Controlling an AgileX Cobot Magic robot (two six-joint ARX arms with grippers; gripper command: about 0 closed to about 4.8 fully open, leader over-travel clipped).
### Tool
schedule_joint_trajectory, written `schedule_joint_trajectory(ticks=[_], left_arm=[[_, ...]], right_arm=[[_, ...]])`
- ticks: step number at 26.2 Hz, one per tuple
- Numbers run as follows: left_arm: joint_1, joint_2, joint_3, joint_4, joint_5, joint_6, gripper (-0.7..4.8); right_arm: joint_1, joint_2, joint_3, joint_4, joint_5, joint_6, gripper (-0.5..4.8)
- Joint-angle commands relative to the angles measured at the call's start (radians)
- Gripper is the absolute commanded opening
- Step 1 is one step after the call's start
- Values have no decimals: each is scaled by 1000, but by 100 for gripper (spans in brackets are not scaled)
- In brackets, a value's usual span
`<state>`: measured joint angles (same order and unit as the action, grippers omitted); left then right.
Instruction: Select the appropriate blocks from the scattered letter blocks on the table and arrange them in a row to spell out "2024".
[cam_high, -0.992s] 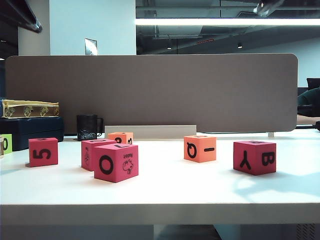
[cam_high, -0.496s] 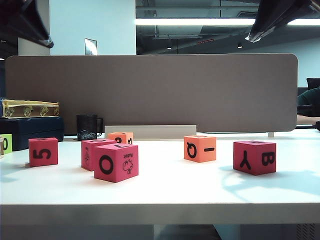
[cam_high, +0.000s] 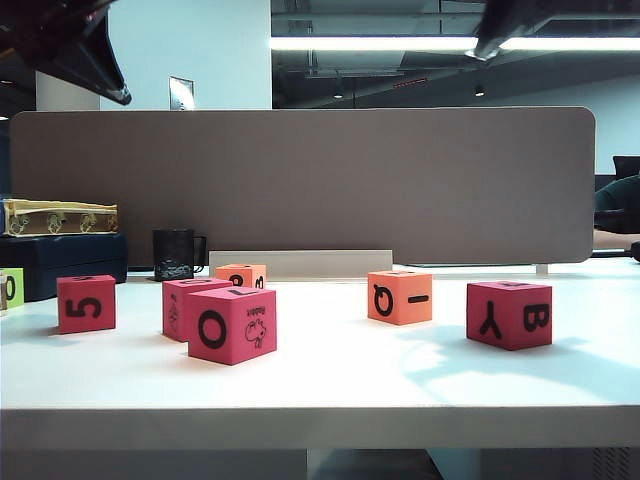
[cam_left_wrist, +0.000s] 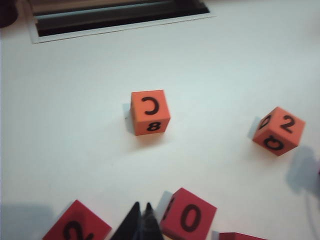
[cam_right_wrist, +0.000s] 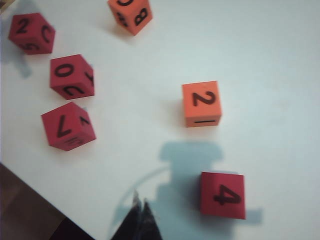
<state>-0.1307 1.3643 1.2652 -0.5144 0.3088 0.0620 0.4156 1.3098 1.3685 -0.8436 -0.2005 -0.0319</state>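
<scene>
Both claws shut and empty above the table (cam_high: 330, 395): open right gripper (cam_right_wrist: 140, 206) wide, descend square over the red 4 block (cam_right_wrist: 222, 195), keep left gripper (cam_left_wrist: 141, 209) clear.

The left hand (cam_left_wrist: 141, 222), fingers together, hangs above the white tabletop (cam_left_wrist: 75, 150). An orange C block (cam_left_wrist: 149, 111) stands apart; an orange 2 block (cam_left_wrist: 278, 130) sits tilted nearby.

White table (cam_high: 330, 385). Pink-red blocks with black marks: "5" (cam_high: 86, 304), "O" plus rabbit drawing (cam_high: 232, 324), "Y/B" (cam_high: 509, 313). Orange block with black "Q" and dash (cam_high: 400, 297). Grey-brown partition (cam_high: 300, 180). Black mug (cam_high: 177, 254). Both grippers black: left (cam_left_wrist: 140, 221), right (cam_right_wrist: 139, 212).
</scene>
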Motion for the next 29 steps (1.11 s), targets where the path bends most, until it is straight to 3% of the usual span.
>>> schedule_joint_trajectory(ticks=[1, 10, 14, 22, 29], left_arm=[[-1, 24, 20, -2, -24, 13, -6], [-22, 84, 19, -13, 8, 36, -4], [-69, 148, 19, -27, 17, 82, 71], [-89, 233, 19, -23, 18, 123, 96], [-103, 270, 19, -42, 31, 201, 285]], right_arm=[[29, 16, 17, 3, 8, -3, -3], [96, 69, 19, 3, 24, -3, -3], [129, 75, 19, 2, 27, -3, -3], [156, 74, 19, -29, 23, -3, -3], [209, 75, 20, -17, 23, -2, -3]])
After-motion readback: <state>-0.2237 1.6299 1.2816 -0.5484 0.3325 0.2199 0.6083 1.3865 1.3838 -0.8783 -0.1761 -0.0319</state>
